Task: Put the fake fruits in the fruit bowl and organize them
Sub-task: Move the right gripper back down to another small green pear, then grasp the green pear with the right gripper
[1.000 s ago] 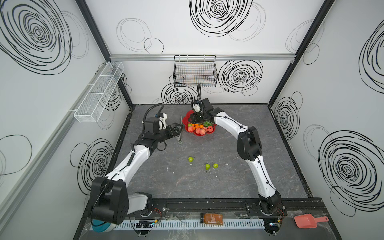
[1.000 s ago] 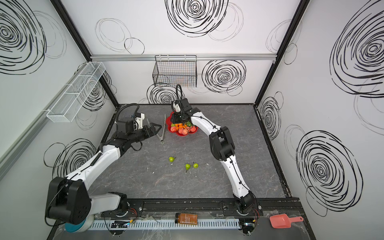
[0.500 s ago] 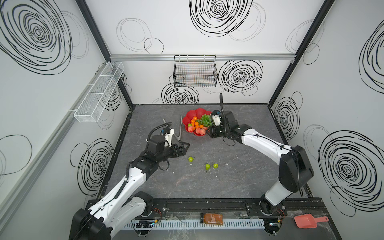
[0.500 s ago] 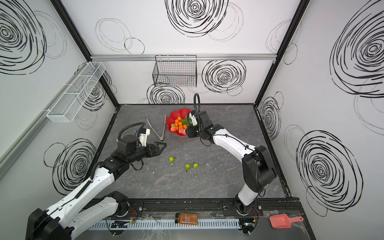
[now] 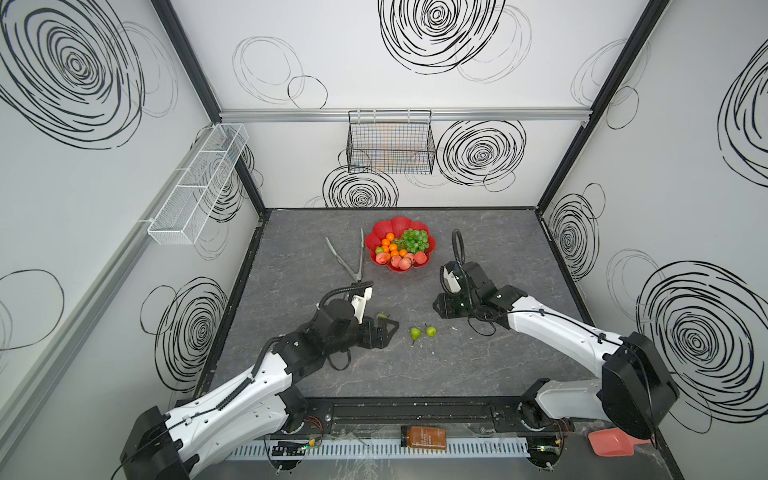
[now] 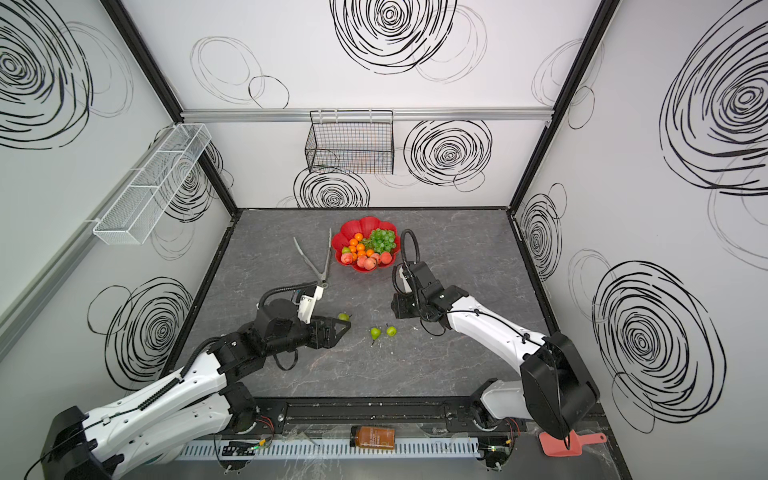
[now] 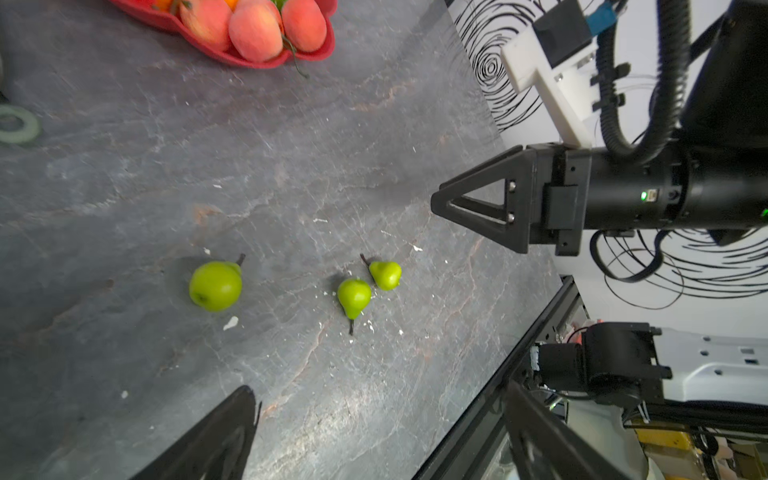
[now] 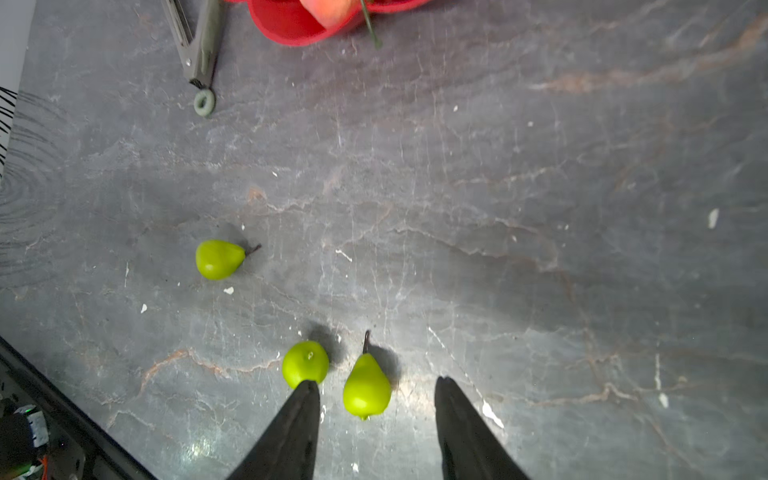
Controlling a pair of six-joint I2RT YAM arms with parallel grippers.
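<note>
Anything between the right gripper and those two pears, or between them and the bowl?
Nothing visible. The right gripper is open near the two pears; bare table runs from them to the bowl. The tongs lie beside the bowl, off that line.

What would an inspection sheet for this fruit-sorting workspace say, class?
Surface: dark stone-look tabletop, white flecks.
Job's things: red fruit bowl holds tangerines, peaches, green grapes, one small green fruit; three pears loose on the tabletop.
Clutter: metal tongs beside the bowl; amber bottle, pink scoop at the front edge.
Grippers: left gripper open, empty, near one pear; right gripper open, empty, above the other two.
Cables: black hose looped at each wrist.
Surroundings: swirl-marked walls; black wire basket, white mesh shelf hung up.
</note>
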